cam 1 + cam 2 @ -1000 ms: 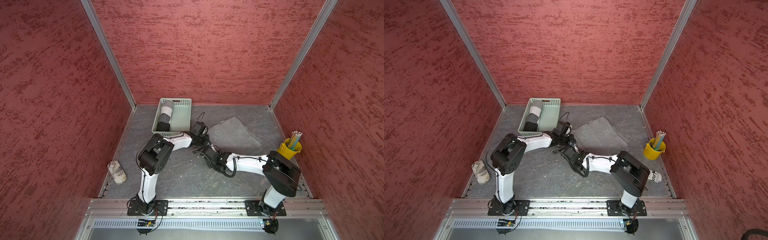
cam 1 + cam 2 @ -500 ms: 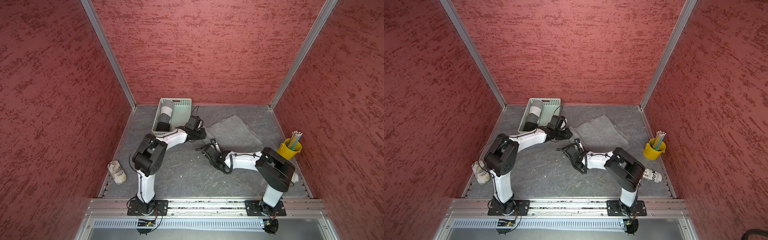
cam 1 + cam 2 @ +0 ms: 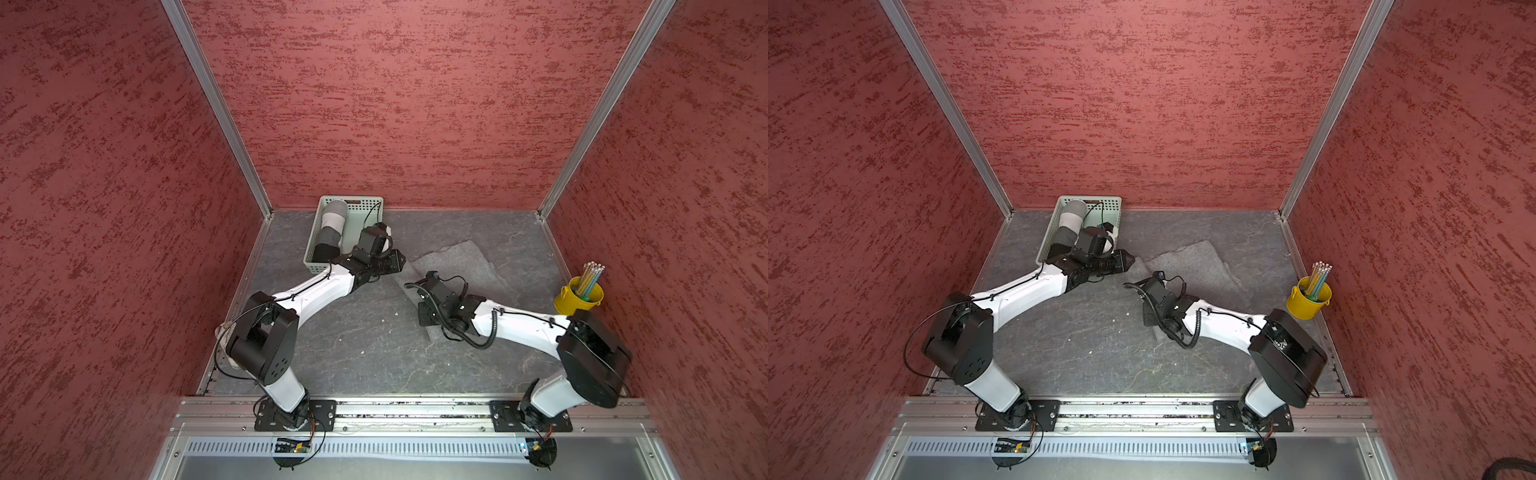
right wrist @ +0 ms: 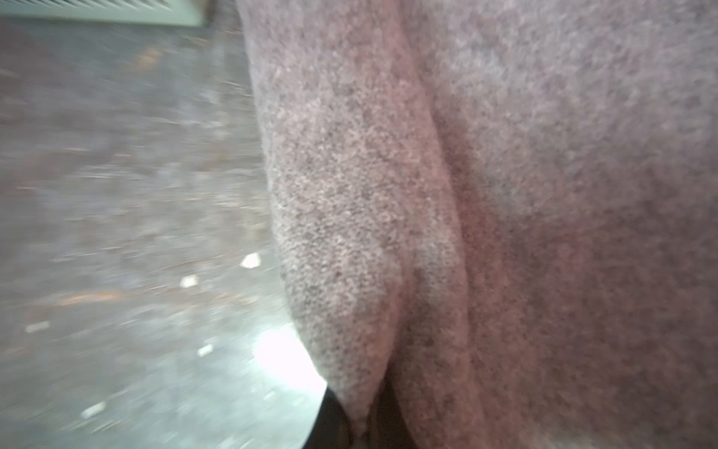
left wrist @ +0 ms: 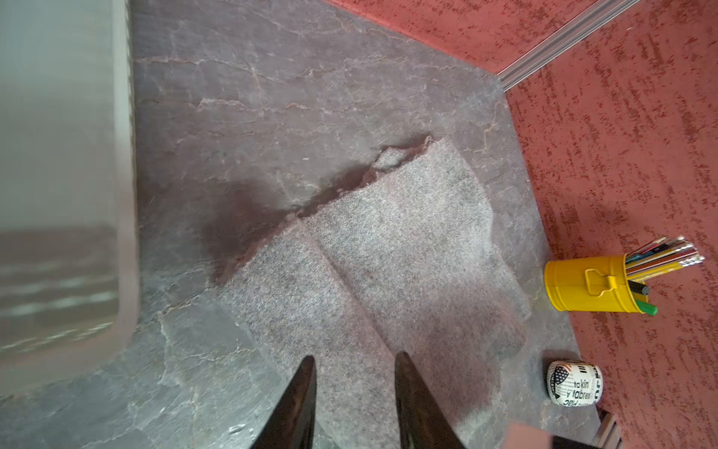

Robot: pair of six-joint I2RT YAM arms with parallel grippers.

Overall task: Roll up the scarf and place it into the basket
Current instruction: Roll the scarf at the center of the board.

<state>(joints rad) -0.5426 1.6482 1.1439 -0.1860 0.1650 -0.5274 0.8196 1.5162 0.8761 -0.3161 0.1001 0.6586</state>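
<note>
The scarf (image 3: 453, 266) is a grey felt cloth lying mostly flat in mid-table, in both top views (image 3: 1200, 266). My right gripper (image 4: 359, 425) is shut on a pinched fold at the scarf's (image 4: 505, 194) near left edge; from above the gripper (image 3: 424, 311) sits low on that edge. My left gripper (image 5: 354, 367) hovers open over the scarf's (image 5: 388, 252) left strip, nothing between its fingers (image 5: 305, 392). In a top view the left gripper (image 3: 400, 262) is beside the front right corner of the pale green basket (image 3: 353, 203), which stands at the back left.
A banded grey, white and black roll (image 3: 332, 226) lies in the basket. A yellow bucket (image 3: 579, 297) of pencils stands at the right edge. A small printed roll (image 5: 574, 384) lies near it. Red walls close three sides.
My right gripper has shut on the scarf's edge. The left jaws have opened wider while staying by the basket corner.
</note>
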